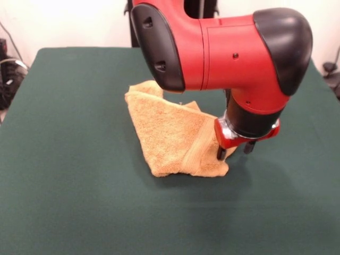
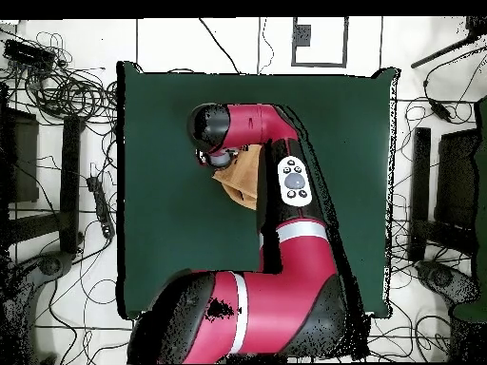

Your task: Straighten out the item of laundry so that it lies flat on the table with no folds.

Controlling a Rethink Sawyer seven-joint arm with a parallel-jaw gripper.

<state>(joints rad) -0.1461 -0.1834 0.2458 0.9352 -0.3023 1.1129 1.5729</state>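
Observation:
The orange-tan towel (image 1: 170,133) lies crumpled and folded over itself at the middle of the dark green table (image 1: 64,175). A woven band runs along its near right part. My gripper (image 1: 234,151) hangs from the red arm at the towel's right corner, close to the cloth. Its two dark fingers stand apart: the left fingertip (image 1: 221,154) touches the towel's edge and the other is just off the towel to the right. In the overhead view only part of the towel (image 2: 243,181) shows beside the arm on the table (image 2: 162,238), and the gripper is partly hidden under the wrist.
The arm's thick red and black links (image 1: 223,53) hang over the far part of the table and hide the towel's far right side. Cables and stands (image 2: 67,114) lie on the floor around the table.

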